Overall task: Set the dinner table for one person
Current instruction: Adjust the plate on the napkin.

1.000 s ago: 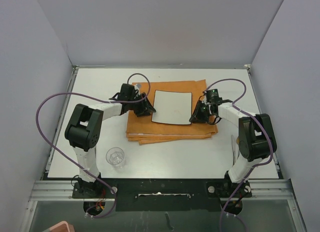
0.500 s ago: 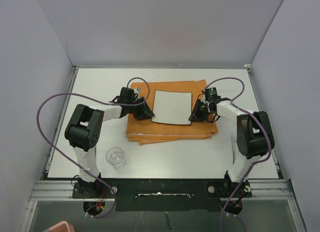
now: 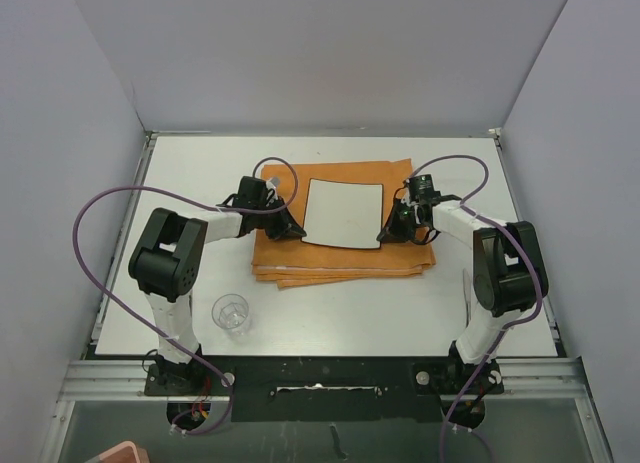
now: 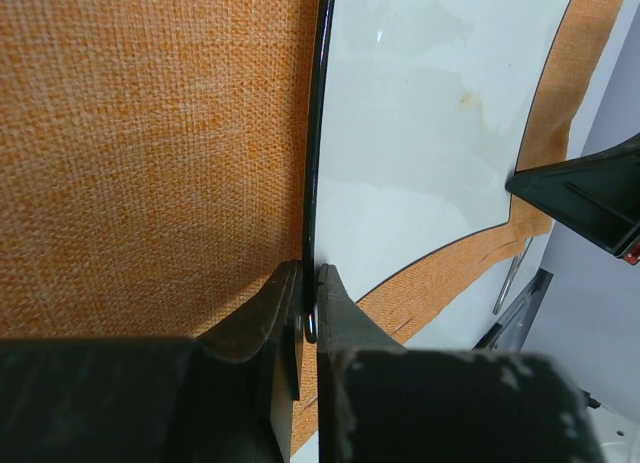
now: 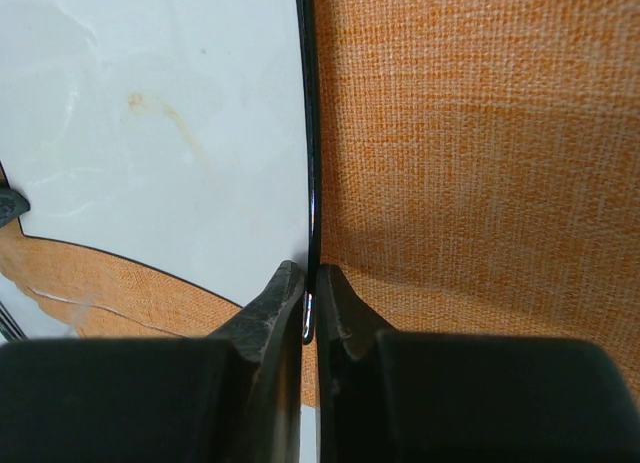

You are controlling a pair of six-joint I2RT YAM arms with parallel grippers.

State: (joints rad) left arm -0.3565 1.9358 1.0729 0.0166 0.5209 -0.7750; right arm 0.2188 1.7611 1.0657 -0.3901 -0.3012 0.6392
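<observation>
A square white plate (image 3: 343, 214) with a thin black rim lies on a folded orange cloth mat (image 3: 340, 255) in the middle of the off-white dinner table (image 3: 190, 173). My left gripper (image 3: 293, 229) is shut on the plate's left rim near its front corner. In the left wrist view the jaws (image 4: 309, 305) pinch the rim between the plate (image 4: 420, 133) and the mat (image 4: 150, 133). My right gripper (image 3: 386, 235) is shut on the right rim. In the right wrist view the jaws (image 5: 310, 305) clamp it, with the plate (image 5: 150, 133) on the left and the mat (image 5: 480, 133) on the right.
A clear drinking glass (image 3: 231, 312) stands on the table at the front left, beside the left arm's base. A thin metal utensil (image 3: 467, 286) lies at the front right near the right arm. Grey walls close in the table on three sides.
The left gripper has shifted slightly along the plate's left edge toward its front corner. The plate and mat stay in place.
</observation>
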